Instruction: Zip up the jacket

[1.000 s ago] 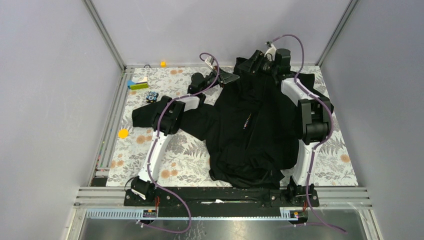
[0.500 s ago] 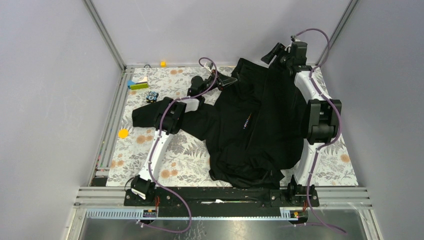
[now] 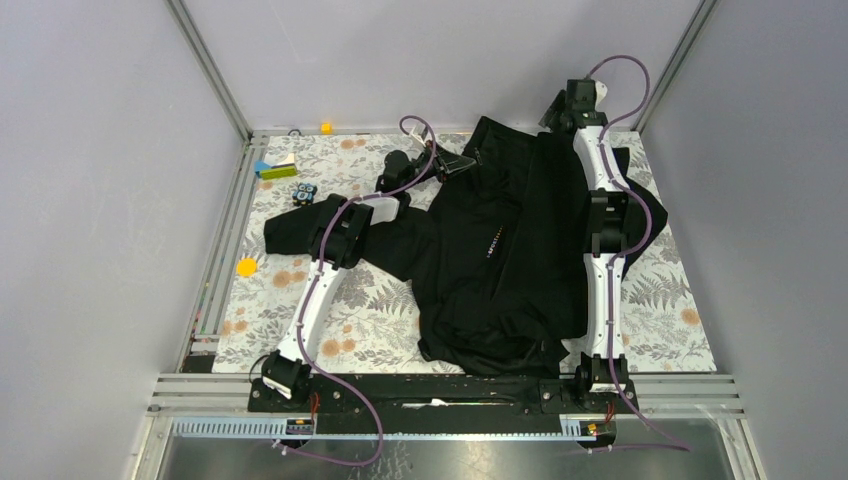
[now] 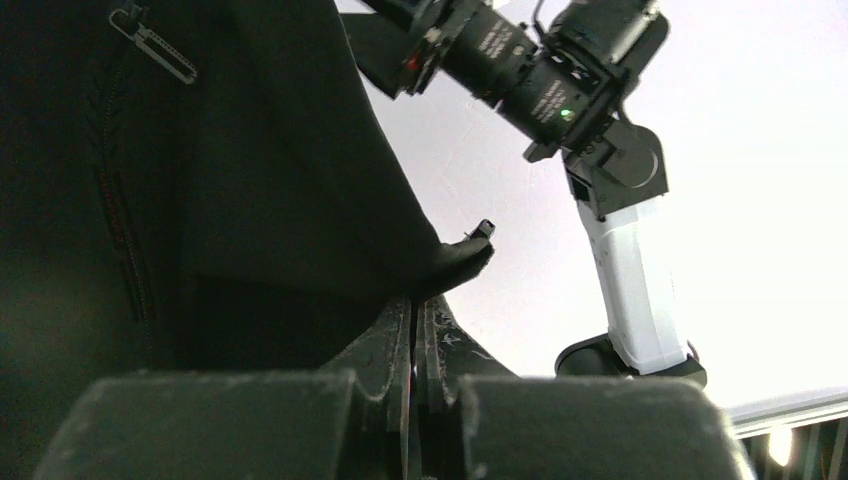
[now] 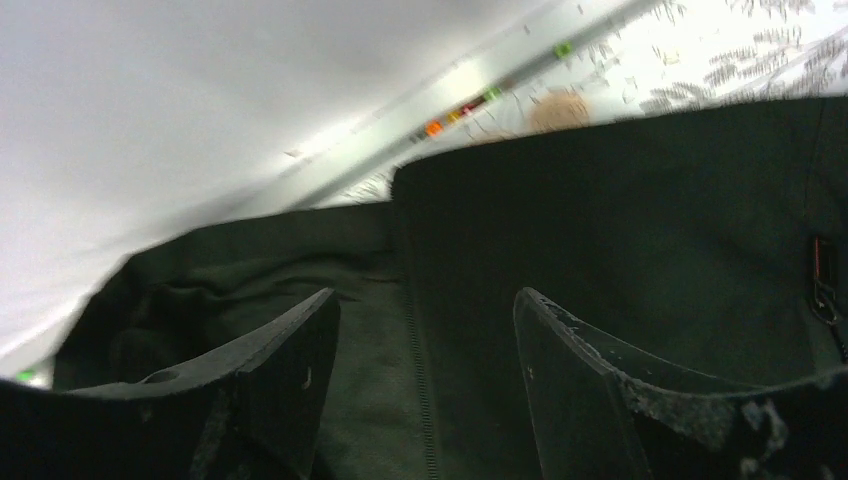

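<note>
At the far left of the table (image 3: 350,320) sit a yellow disc (image 3: 246,267), some coloured blocks (image 3: 272,168) and an orange cube (image 3: 326,127), all well apart from the work, so you can ignore them. Your left gripper (image 3: 460,162) is closed tight at the jacket's far-left corner and, going by the left wrist view, it is pinching a thin fold of the hem edge and keeping it lifted. The jacket (image 3: 500,270) lies spread across the middle of the table, collar towards the near edge, hem at the far edge and one sleeve trailing off to the left. The left wrist view shows a metal zip pull (image 4: 152,48) at the top of a run of teeth, but you cannot tell from here whether that is the centre front zip or a pocket. On the right, your right gripper (image 3: 562,106) hangs low over the far-right corner with its jaws wide apart and nothing between them; its camera looks down on a line of zipper teeth (image 5: 418,360). You appear to be in the set-up step, with one side anchored and the zip not yet engaged. Next you should bring the right gripper down onto the slider, which needs a fine, well-aligned pinch, while your left hand keeps the fabric taut.
</note>
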